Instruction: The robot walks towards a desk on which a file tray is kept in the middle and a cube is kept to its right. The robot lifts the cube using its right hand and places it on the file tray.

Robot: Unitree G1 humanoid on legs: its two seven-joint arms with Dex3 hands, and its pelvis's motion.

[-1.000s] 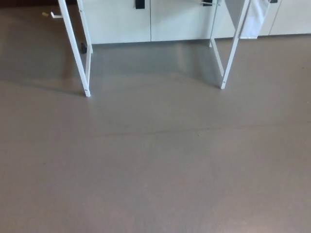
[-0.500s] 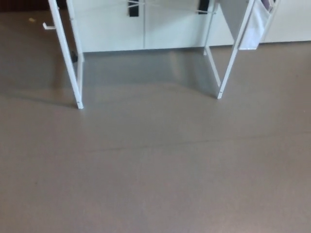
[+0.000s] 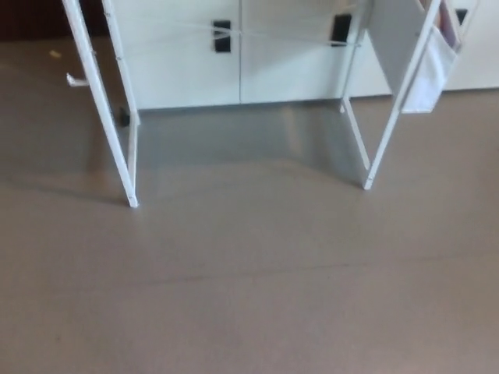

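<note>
Your head view: smooth grey-brown floor (image 3: 249, 296), thin white metal bench legs (image 3: 101, 109) ahead, white cabinet doors (image 3: 187, 70) with black handles (image 3: 222, 37) behind. A white pouch (image 3: 427, 74) hangs top right. No hand shows, so you cannot tell the fingers' state. Cube and file tray positions: cannot tell.

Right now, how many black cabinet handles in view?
2 clear: left handle near top centre, right handle by the desk frame. A dark patch top right may be a third, partly hidden.
</note>
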